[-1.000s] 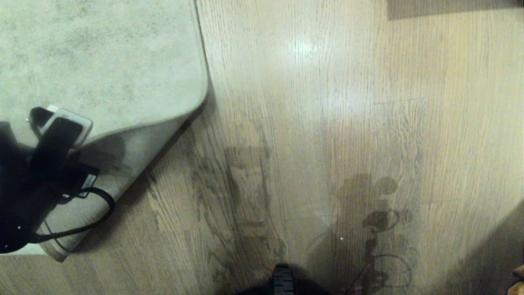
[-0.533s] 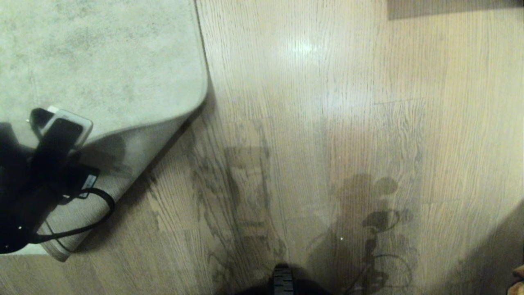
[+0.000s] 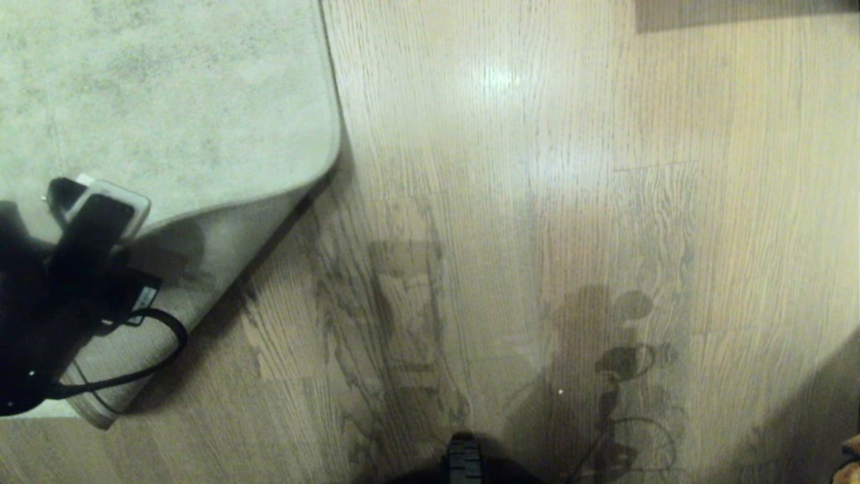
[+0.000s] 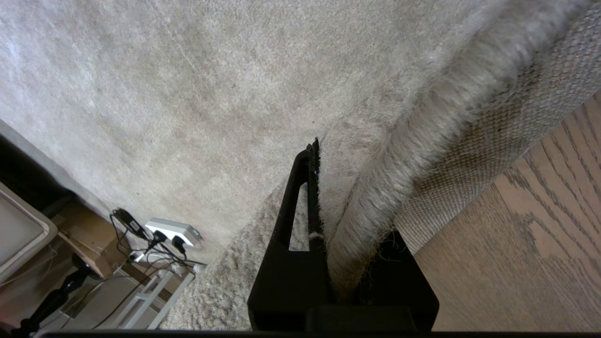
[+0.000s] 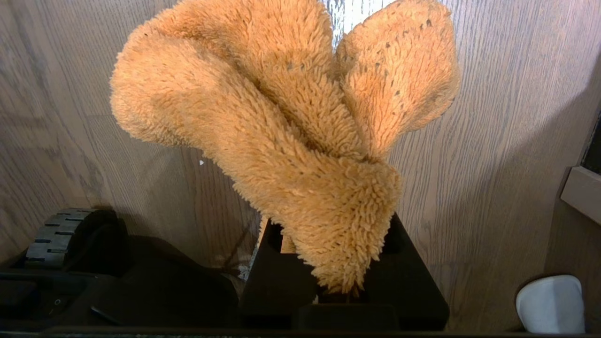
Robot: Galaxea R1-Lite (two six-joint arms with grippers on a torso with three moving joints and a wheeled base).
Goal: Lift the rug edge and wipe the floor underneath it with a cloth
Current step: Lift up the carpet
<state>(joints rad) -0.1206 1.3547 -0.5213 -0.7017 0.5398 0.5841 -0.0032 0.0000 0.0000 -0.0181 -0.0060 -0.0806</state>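
The pale grey rug covers the upper left of the head view. Its near corner is raised off the floor, so the woven backing shows. At the left, my left gripper is shut on the rug edge. In the left wrist view the pile fills the gap beside one black finger, and the other finger is hidden behind the rug. In the right wrist view my right gripper is shut on the fluffy orange cloth, which hangs above bare floor. That gripper is outside the head view.
A power strip with cables and a pale tray lie beyond the rug's far side. My base's wheel and a white object are close to the right gripper. A dark strip crosses the head view's top right.
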